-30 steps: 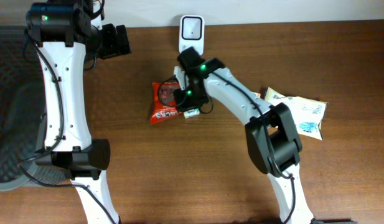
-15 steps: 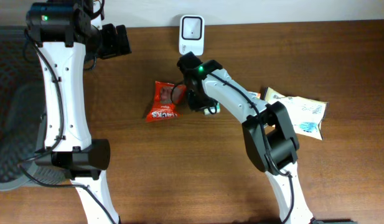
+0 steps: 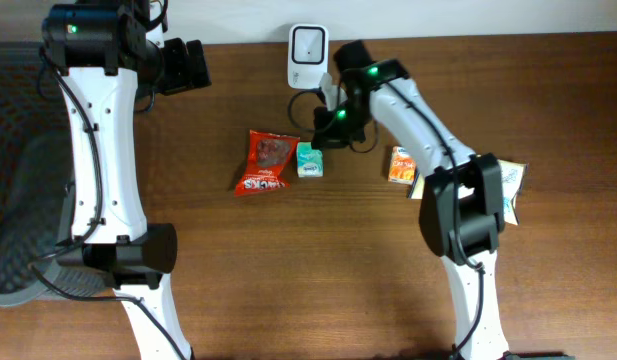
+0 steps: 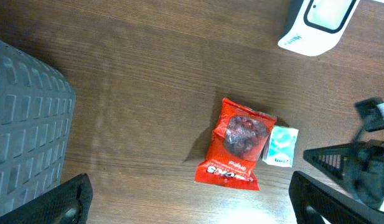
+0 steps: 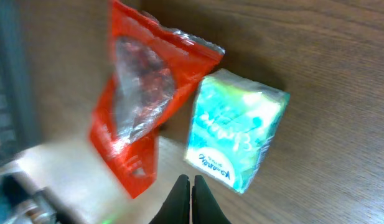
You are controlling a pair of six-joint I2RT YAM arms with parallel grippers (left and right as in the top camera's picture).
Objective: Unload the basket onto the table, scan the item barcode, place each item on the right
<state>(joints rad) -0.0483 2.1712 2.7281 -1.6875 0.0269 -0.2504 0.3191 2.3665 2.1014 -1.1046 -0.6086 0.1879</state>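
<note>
A small teal packet lies flat on the wooden table, touching the right edge of a red snack pouch. The white barcode scanner stands at the table's back edge. My right gripper hovers just behind the teal packet, between it and the scanner. In the right wrist view its fingers are shut with nothing between them, above the teal packet and the red pouch. My left gripper hangs open at the back left, looking down on the pouch, the packet and the scanner.
An orange box lies to the right of the teal packet. More light-coloured packets lie at the far right, partly under the right arm. A grey mesh bin stands off the table's left edge.
My right gripper let go of the teal packet beside the red pouch, drew back toward the scanner and shut. The orange box now shows. The left arm has not moved.
</note>
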